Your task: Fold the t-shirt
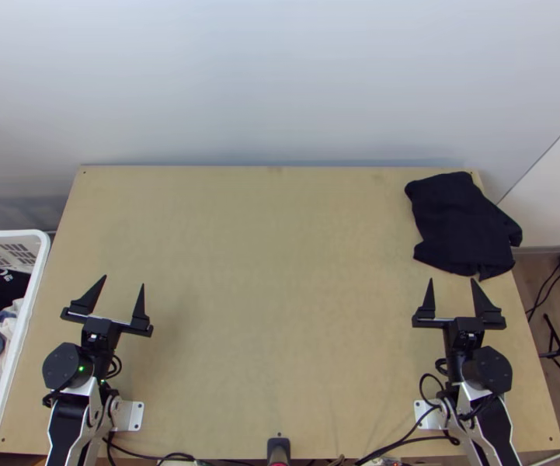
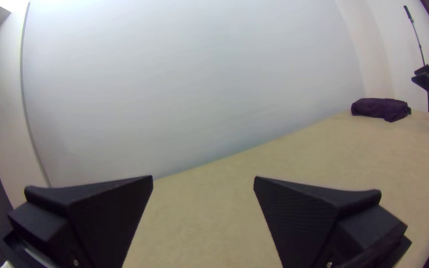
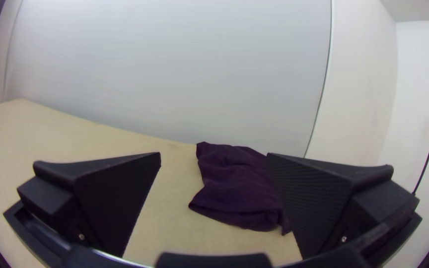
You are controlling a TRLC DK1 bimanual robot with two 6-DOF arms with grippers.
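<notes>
The dark t-shirt (image 1: 462,225) lies in a loosely folded, wrinkled bundle at the table's far right corner, partly over the right edge. My right gripper (image 1: 452,283) is open just nearer than the cloth, not touching it. In the right wrist view the t-shirt (image 3: 237,188) appears beyond my right gripper (image 3: 213,159), whose fingers are wide apart. My left gripper (image 1: 124,283) stands open over the table's left side, far from the cloth. The left wrist view has the t-shirt (image 2: 381,108) far off, beyond the spread fingers of my left gripper (image 2: 203,179).
A white basket (image 1: 27,322) of mixed clothes stands against the table's left side. Bare wooden tabletop (image 1: 280,295) stretches between the arms. A pale wall (image 1: 280,85) rises behind the far edge. Cables (image 1: 404,441) run along the near edge.
</notes>
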